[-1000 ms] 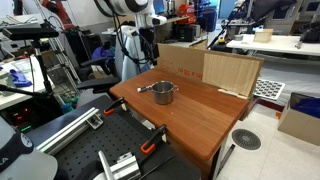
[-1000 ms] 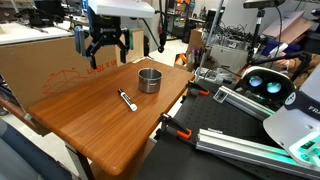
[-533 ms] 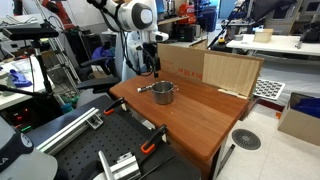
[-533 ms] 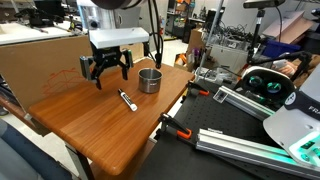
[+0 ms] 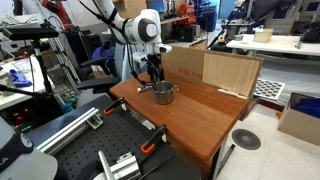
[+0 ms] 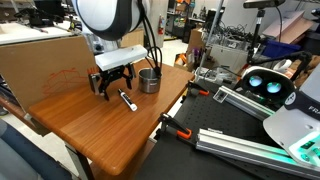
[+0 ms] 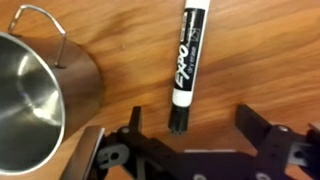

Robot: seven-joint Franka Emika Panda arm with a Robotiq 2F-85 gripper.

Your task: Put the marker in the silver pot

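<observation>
Marker (image 7: 188,55), one only, flat on the wooden table (image 6: 100,135): white barrel with black print, dark at the near end. Lies just beside the silver pot (image 7: 35,95), apart from it and not touching. Pot also one only, upright, mouth open, wire handle at the rim.

Long axis up and down in the wrist view, dark end toward the gripper (image 7: 190,125) and right at the gap between the fingers, barrel stretching away from the hand. Crosses the line between the fingers about squarely, which looks good for a pinch across the barrel, likely after a small shift forward toward mid-barrel.

Gripper spread wide, nothing in it; in an exterior view, gripper (image 6: 113,88) low over the marker. One arm, so no choice of hand. Pot left of the marker in the wrist view, close by: probably a short lift and carry.
</observation>
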